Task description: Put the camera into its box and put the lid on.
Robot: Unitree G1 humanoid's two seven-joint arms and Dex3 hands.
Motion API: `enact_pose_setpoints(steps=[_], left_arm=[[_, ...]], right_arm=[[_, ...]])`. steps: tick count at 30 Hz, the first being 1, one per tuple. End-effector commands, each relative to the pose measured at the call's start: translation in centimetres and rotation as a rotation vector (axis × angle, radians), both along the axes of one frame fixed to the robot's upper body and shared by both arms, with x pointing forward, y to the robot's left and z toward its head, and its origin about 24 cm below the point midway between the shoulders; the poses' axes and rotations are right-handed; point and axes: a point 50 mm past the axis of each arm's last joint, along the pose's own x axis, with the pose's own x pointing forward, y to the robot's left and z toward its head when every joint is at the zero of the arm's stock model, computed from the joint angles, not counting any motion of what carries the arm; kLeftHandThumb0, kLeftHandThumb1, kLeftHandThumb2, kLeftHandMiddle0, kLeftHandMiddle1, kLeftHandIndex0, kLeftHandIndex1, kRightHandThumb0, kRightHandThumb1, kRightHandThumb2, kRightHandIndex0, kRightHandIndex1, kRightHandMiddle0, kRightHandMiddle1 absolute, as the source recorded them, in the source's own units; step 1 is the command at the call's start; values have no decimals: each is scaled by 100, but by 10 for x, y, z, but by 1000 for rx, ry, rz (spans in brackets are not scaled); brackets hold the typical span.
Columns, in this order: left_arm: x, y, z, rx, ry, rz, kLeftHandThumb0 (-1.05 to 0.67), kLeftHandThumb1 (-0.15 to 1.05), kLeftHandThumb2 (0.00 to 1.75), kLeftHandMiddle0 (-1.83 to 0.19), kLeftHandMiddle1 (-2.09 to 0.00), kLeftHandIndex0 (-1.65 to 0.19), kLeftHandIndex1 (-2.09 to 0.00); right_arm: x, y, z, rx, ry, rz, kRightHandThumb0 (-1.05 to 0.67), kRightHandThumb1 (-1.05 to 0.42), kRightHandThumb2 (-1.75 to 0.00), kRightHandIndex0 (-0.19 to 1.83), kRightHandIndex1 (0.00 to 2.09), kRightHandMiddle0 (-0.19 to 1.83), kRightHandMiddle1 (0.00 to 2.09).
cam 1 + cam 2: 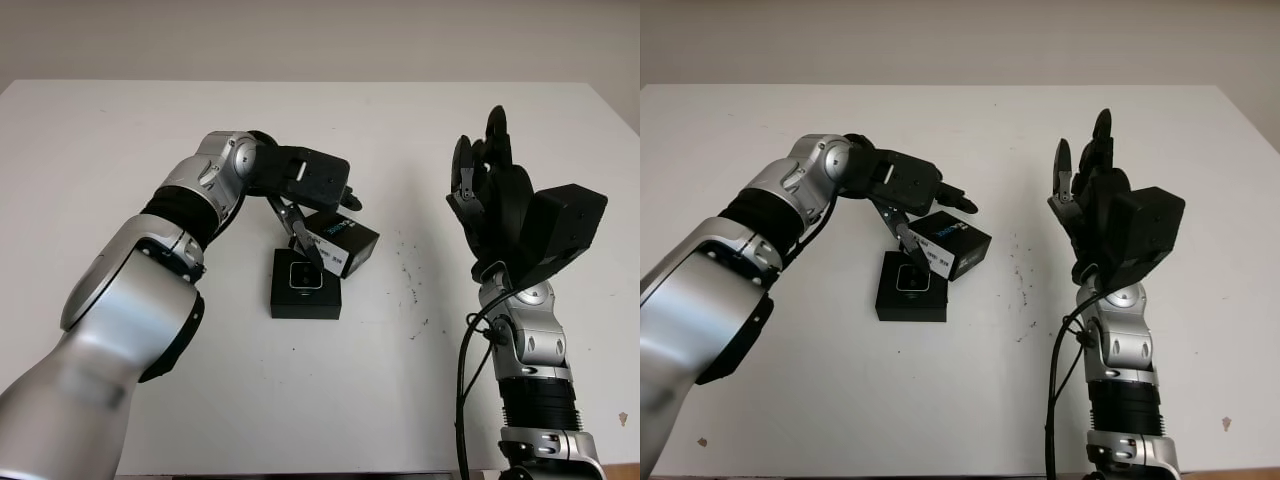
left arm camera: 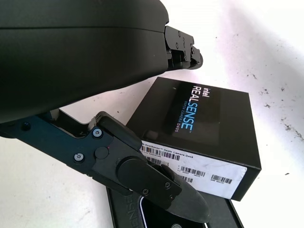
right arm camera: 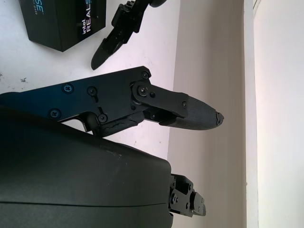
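Note:
The open black box base (image 1: pixel 305 300) lies on the white table (image 1: pixel 120 130) with the camera (image 1: pixel 302 275) set inside it. The black RealSense lid (image 1: pixel 347 240) hangs tilted over the base's back right corner. My left hand (image 1: pixel 333 235) is open around the lid, the thumb (image 2: pixel 156 183) across its labelled side and another finger (image 2: pixel 183 47) at its far edge. The lid's printed top (image 2: pixel 204 111) faces up. My right hand (image 1: pixel 485 165) is open and held up well to the right, away from the box.
Small dark specks (image 1: pixel 408 268) mark the table between the box and the right arm. The white table stretches wide to the left and behind the box. A cable (image 1: pixel 465 350) runs along the right forearm.

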Motion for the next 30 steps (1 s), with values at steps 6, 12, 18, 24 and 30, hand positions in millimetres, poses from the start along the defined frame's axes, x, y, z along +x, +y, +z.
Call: enact_pose_setpoints(steps=[6,12,18,24,30], left_arm=[[1,-7,11,66,-62,-37,-77,77,5,19,-61,-2,-38],[0,-11,8,84,-92,-55,-72,76,5,13,-54,-1,-50],[-1,-14,7,85,-108,-68,-66,78,6,-2,-40,0,-56],[-1,-13,5,68,-108,-59,-61,83,6,-14,-52,-3,-64],[-2,-13,4,38,-126,-71,-54,93,6,-11,-116,-8,-97]], right_arm=[[-2,0,5,-4,-28,-11,-57,-105,-62,-19,0,-19,0],[-2,-1,5,4,-29,-8,-56,-105,-62,-19,0,-19,0],[-2,-1,5,7,-32,-9,-57,-105,-61,-19,0,-19,0],[-2,-1,5,11,-28,-14,-57,-105,-60,-19,0,-19,0],[-1,-1,5,8,-29,-17,-58,-105,-58,-19,0,-19,0]])
